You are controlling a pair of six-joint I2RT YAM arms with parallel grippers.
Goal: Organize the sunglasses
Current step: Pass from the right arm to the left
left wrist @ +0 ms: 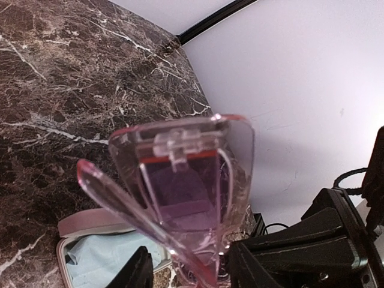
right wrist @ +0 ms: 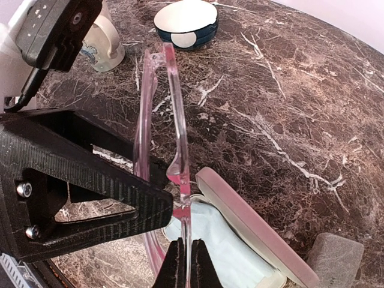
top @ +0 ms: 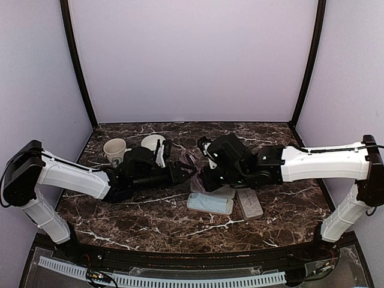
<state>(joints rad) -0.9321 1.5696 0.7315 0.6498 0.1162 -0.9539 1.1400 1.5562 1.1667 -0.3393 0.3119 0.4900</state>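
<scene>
we find the red sunglasses [left wrist: 180, 180] aloft over the open case [right wrist: 252, 225], left end effector [left wrist: 189, 270] still closing and right end effector [right wrist: 183, 264] pinched on the frame; we judge casing is in hand, next needing a level descent.

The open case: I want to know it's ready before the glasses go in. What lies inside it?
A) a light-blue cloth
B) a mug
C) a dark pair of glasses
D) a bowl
A: the right wrist view shows a light-blue cloth lying in the open case beneath the sunglasses.
</scene>
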